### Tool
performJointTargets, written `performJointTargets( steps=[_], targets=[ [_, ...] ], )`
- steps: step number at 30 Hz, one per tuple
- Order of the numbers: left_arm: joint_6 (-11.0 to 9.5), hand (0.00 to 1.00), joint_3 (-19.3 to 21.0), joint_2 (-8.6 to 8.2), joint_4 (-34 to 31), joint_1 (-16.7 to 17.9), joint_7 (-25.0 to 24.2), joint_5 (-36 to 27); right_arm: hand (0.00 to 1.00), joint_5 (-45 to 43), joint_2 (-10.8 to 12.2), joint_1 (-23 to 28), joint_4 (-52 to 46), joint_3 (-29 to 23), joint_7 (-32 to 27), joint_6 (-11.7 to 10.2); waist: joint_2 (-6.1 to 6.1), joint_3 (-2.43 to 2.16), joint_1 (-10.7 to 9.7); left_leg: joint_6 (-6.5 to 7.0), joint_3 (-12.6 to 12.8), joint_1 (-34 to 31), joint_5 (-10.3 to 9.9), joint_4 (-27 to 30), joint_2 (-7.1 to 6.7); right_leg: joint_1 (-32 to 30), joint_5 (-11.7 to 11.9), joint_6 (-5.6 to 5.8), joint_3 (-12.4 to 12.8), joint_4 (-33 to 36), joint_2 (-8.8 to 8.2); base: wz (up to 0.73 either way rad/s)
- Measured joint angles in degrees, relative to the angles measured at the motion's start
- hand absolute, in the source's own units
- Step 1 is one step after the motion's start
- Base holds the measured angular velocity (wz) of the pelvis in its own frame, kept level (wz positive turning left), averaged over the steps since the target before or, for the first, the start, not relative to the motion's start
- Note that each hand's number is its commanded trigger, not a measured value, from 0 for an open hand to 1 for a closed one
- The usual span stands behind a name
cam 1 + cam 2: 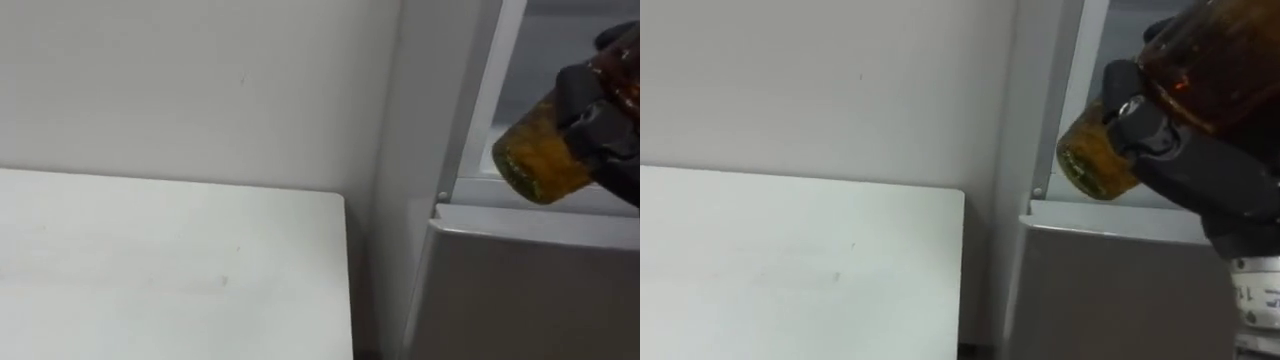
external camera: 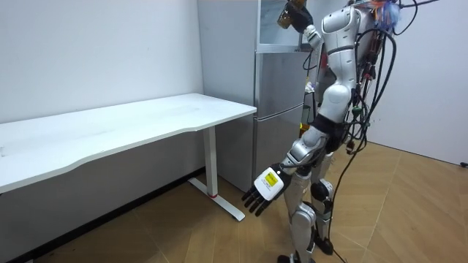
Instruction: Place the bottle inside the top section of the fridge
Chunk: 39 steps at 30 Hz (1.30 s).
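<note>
Right hand (image 1: pixel 1205 170) clenched round bottle (image 1: pixel 1095 150), raised at the open upper compartment of fridge (image 2: pixel 279 88), just above the lower door; likely lined up for insertion. Bottle tilted, near level: base leads toward opening, other end back up-right. Left hand (image 2: pixel 265 188) hangs low, fingers relaxed.

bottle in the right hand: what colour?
Translucent amber-brown bottle, yellow-orange at its far end, held in the dark right hand; clearest in the right eye view.

Amber-brown bottle (image 1: pixel 1210 70), yellowish-gold at base. Dark grey right robot hand (image 1: pixel 1200 175). White table (image 1: pixel 170 270). Silver-grey fridge (image 1: pixel 1120 290). Off-white wall (image 1: pixel 200 80). Light brown wooden floor (image 2: pixel 417 212), herringbone pattern.
</note>
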Motion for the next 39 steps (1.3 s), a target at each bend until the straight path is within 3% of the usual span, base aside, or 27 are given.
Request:
performJointTargets(
  steps=[10,16,18,25,31,35,39],
  targets=[
    [0.0,0.0,0.6,0.03,-0.4,-0.4,0.1,0.1,1.0,-3.2,-0.2,2.0,0.2,-3.3,-2.8,-0.1,1.17,0.31,-1.8,-0.23,1.3,0.8,-0.5,-0.1,0.43,-0.1,0.0,-0.01,1.4,0.3,0.44,-0.09],
    [0.2,0.0,0.7,0.16,-0.5,-0.8,-0.1,0.1,1.0,-0.9,-2.5,1.9,4.7,-4.0,-3.7,0.5,-0.23,0.33,-1.6,-0.23,2.1,1.1,-0.5,-0.1,0.54,-0.3,0.0,-0.01,2.1,0.1,0.58,-0.04],
    [0.3,0.0,0.7,0.23,-0.5,-0.8,-0.9,0.1,1.0,-0.9,-2.5,1.9,6.4,-4.0,-3.7,1.7,-0.87,0.58,-1.5,-0.24,2.2,1.0,-0.6,-0.1,0.57,-0.3,0.0,-0.01,2.2,0.1,0.62,-0.02],
    [1.3,0.0,0.8,0.21,-0.6,-1.1,-2.0,0.5,1.0,3.4,-2.5,1.8,10.3,-4.0,-1.9,3.6,-0.88,0.6,-1.2,-0.37,2.2,0.9,-1.0,0.2,0.85,-0.5,0.0,-0.02,2.3,0.1,0.87,0.0],
    [2.1,0.0,1.1,0.19,-1.9,-1.3,-2.3,0.5,1.0,3.5,-2.7,-2.2,16.6,-4.0,-3.7,4.6,-0.82,0.58,-0.4,-0.36,2.1,0.9,-1.0,0.2,0.85,-0.7,0.0,-0.01,2.6,0.6,0.85,0.0],
    [2.5,0.0,1.7,0.2,-2.8,-1.4,-2.3,0.3,1.0,7.8,-5.0,-7.2,24.1,-4.0,-4.8,5.3,-1.28,0.63,0.3,-0.35,2.0,0.6,-1.0,0.2,0.84,-1.1,0.0,0.02,2.5,1.2,0.76,0.0],
    [3.4,0.0,2.1,0.2,-4.0,0.2,-2.3,0.3,1.0,7.5,-5.2,-12.5,32.2,-4.0,-8.1,5.4,-2.05,0.31,0.7,-0.36,2.0,0.6,-1.0,0.3,0.94,-1.2,0.0,0.01,2.1,1.2,0.8,0.0]
  ],
)
